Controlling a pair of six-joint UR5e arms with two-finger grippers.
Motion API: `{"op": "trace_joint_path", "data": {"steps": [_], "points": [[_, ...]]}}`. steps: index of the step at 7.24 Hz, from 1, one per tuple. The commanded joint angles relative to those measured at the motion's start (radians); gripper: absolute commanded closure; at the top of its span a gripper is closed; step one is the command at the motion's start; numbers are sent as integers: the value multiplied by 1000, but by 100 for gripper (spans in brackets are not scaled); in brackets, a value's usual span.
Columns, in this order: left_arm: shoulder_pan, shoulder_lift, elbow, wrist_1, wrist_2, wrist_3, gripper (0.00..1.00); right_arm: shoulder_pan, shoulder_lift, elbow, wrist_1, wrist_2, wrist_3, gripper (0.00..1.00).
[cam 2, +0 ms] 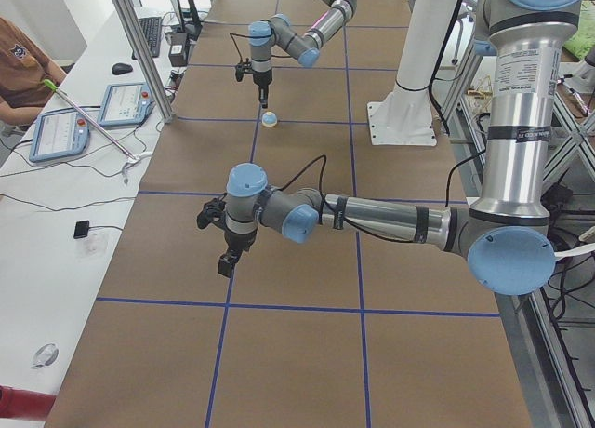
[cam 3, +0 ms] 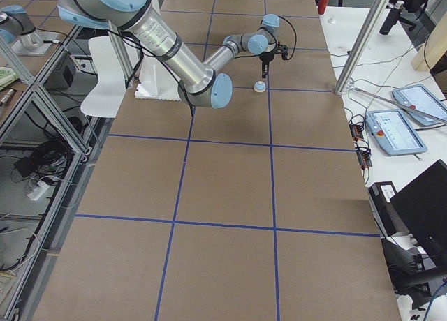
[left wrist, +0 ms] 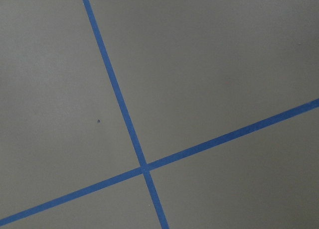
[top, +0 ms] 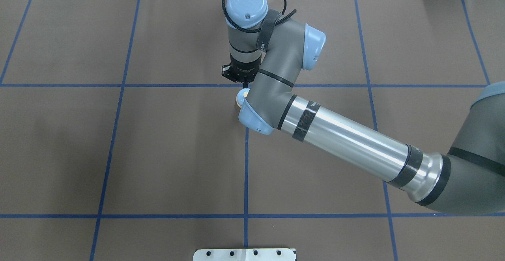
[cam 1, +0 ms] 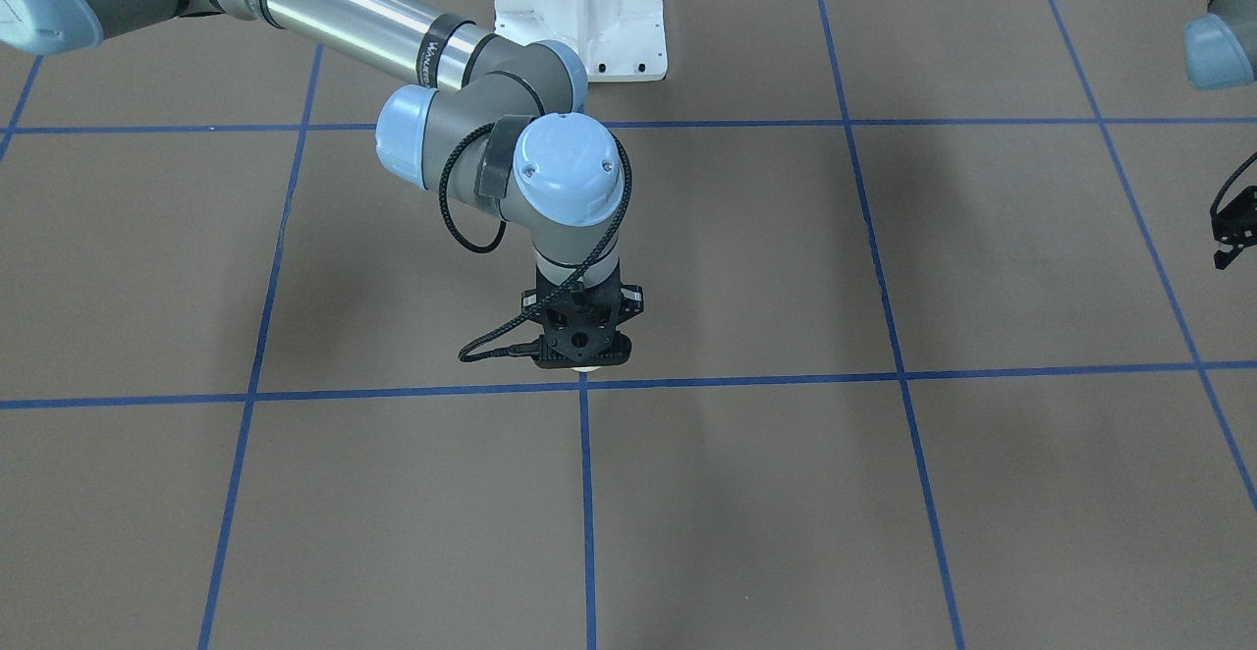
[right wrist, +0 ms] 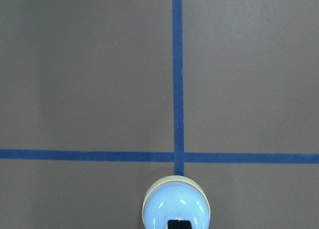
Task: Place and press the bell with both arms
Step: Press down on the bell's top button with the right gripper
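Note:
The light-blue bell (right wrist: 175, 205) stands on the brown table just beside a crossing of blue tape lines. It also shows in the overhead view (top: 241, 95), half hidden behind the right arm's wrist joint, and in the left view (cam 2: 270, 119). My right gripper (cam 1: 581, 355) points straight down over the bell. Its shut black fingertips (right wrist: 177, 224) cover the button. I cannot tell whether they touch it. My left gripper (cam 2: 224, 253) hangs over bare table far from the bell. It is cut off at the front view's edge (cam 1: 1232, 233), but it is open.
The white bolted pedestal (cam 1: 579, 12) stands at the robot's side of the table. In the left view, a side desk with teach pendants (cam 2: 60, 130), an aluminium post (cam 2: 139, 46) and a seated operator line the far side of the table. Blue tape (left wrist: 144, 167) divides the table into squares.

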Motion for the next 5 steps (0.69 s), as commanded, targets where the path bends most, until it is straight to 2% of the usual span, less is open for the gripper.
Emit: {"op": "trace_joint_path", "data": {"steps": [1, 5], "points": [[-1, 0, 1, 1, 0, 0, 0, -8, -2, -7, 9, -2, -1, 100], [1, 0, 2, 0, 5, -2, 0, -16, -15, -24, 29, -9, -1, 100]]}}
